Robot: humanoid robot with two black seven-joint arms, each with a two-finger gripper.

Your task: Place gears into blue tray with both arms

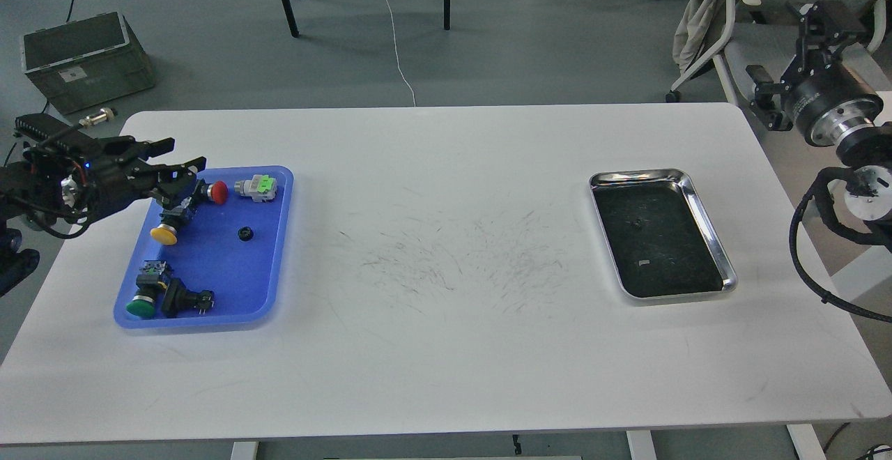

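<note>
A tiny black gear (pixel 244 233) lies loose on the floor of the blue tray (pixel 223 275) at the table's left. My left gripper (pixel 188 154) hovers over the tray's far-left corner. It is open, with nothing between its fingers, and stands well apart from the gear. Another tiny dark piece (pixel 637 223), too small to make out, sits in the steel tray (pixel 726 273) at the right. My right gripper (pixel 824 17) is raised off the table's far-right corner. It is seen from the side, with its two black fingers apart.
Several push-button switches share the blue tray: red (pixel 218 192), green-and-grey (pixel 256 188), yellow (pixel 166 234), green (pixel 142 304) and black (pixel 187 300). The white table (pixel 446 320) is scuffed in the middle. A grey crate (pixel 83 59) stands on the floor at the far left.
</note>
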